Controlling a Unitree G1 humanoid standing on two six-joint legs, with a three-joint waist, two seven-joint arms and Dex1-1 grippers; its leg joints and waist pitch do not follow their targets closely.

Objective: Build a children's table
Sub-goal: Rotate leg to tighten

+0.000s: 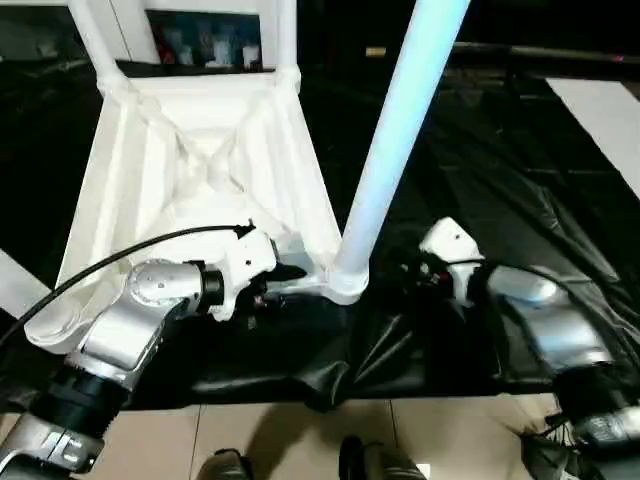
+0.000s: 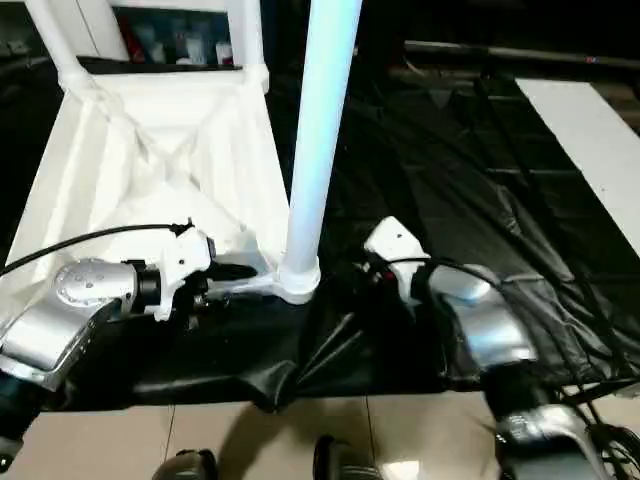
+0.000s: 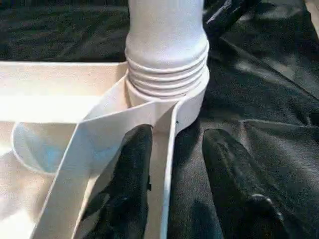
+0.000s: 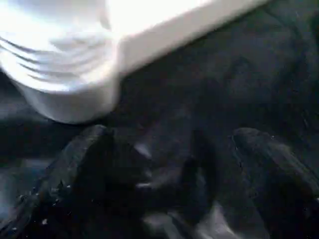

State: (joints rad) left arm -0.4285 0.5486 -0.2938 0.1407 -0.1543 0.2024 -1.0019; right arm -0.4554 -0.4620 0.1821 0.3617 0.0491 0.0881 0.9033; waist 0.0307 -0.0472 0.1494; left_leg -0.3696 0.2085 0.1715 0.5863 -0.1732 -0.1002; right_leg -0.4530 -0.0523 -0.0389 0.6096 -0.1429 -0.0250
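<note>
So the table top is lying upside down on the black sheet, ribbed underside facing up, with legs already standing up out of the far corners. The left arm comes in low from the left with its forearm angled up toward the near corner of the top, wrist turned inward. The left gripper sits right at that near edge: in the wrist view one black finger is inside the rim wall and the other is outside on the sheet, so the thin white wall runs between them, though I can't tell if they're actually pinching it or just straddling it. Just past the fingertips is the corner socket with a leg stuck in it, rising tall and tilted slightly. Further right, the right gripper hovers over the sheet just beside that same socket, fingers spread wide apart, nothing between them. The right arm reaches in from the lower right, wrist bent inward toward the leg.
</note>
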